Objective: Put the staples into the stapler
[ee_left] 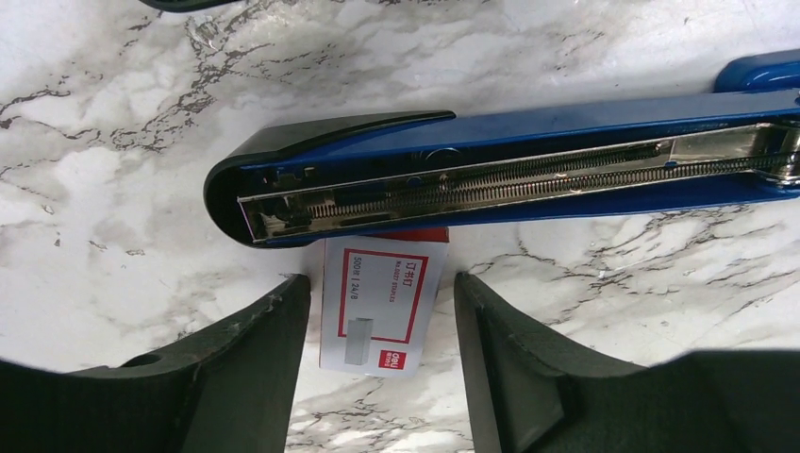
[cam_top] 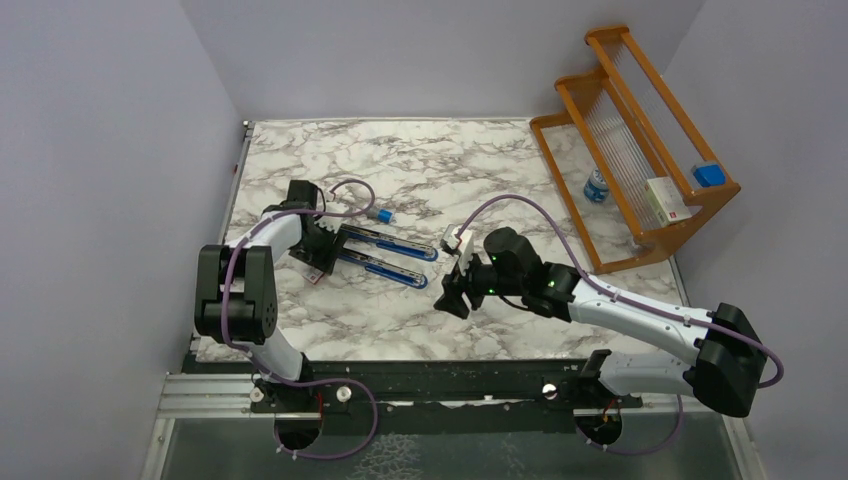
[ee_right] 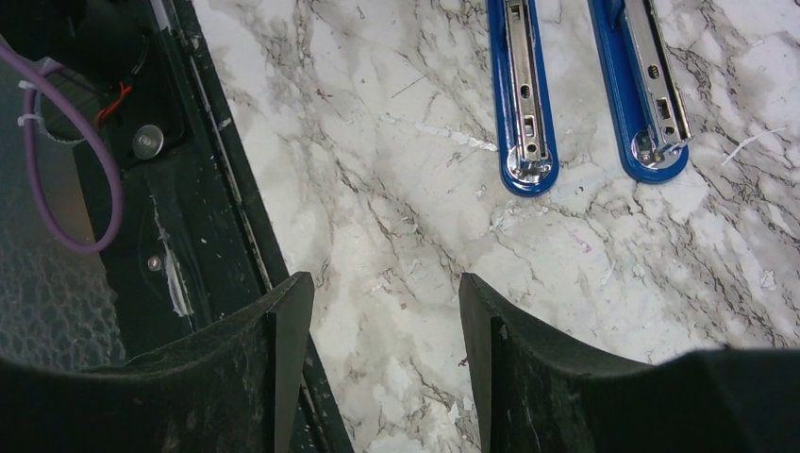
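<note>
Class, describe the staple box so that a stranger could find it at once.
On the marble table lies an opened blue stapler. Beside its black-tipped end sits the staple box. It is small, flat and white with a red-framed label, unlike the long blue stapler.

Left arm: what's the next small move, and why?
Probably lower the left pincer and close on the staple box. Its open fingers flank the box without touching it. The box lies flat on the table against the opened stapler, whose magazine looks empty.
</note>
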You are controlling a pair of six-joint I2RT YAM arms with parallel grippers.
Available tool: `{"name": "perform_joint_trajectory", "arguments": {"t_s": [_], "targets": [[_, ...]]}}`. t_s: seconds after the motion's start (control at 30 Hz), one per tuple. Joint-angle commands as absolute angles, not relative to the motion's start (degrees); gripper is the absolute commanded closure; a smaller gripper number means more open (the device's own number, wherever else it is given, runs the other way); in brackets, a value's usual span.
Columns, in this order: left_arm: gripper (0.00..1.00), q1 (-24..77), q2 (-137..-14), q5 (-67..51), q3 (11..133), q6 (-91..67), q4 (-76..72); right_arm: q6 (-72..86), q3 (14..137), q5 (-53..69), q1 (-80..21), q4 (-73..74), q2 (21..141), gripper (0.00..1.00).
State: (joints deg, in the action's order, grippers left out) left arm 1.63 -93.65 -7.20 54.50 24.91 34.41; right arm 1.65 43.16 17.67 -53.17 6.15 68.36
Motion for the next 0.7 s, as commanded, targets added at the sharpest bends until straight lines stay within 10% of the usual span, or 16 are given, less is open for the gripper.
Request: {"name": "perform_joint_trajectory", "arguments": {"t_s": [0.0, 0.67], "targets": [[0.43, 1.8, -97.0, -6.4, 54.2, 25.1, 34.5, 0.5, 44.4, 18.6, -53.2, 6.7, 68.9, 0.38], [0.62, 1.9, -92.2, -8.5, 54.1, 25.4, 36.4, 0.5, 44.1, 19.1, -53.2, 6.5, 68.6, 0.38]]}}
